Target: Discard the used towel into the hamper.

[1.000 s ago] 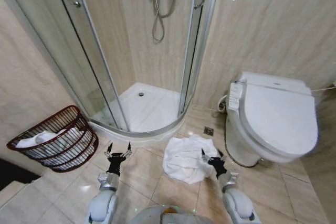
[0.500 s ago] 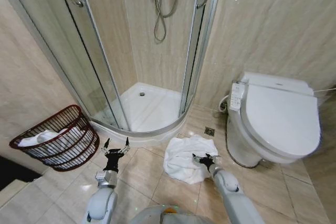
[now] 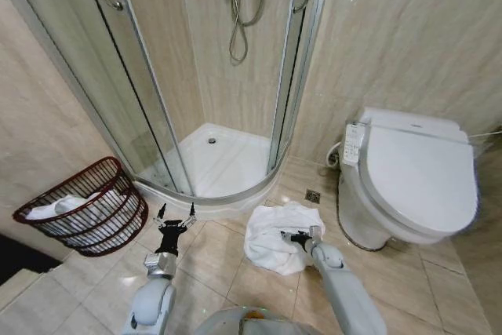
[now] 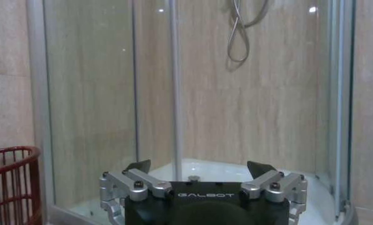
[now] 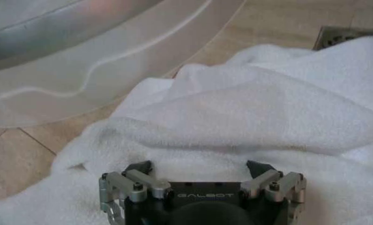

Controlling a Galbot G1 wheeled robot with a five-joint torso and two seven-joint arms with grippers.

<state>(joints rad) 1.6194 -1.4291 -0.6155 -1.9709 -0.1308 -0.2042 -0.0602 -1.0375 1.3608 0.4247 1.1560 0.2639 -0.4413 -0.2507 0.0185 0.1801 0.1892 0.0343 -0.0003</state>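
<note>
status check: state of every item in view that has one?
towel: crumpled on the floor, not lifted
hamper: upright by the wall, white cloth already inside
right hand: open, fingers down at the towel
left hand: open, empty, above bare floor
toilet lid: closed
shower door: slid open

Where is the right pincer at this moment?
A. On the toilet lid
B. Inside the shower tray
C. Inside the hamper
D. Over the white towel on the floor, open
D: the right pincer sits open just above the crumpled towel on the floor tiles, away from the hamper.
</note>
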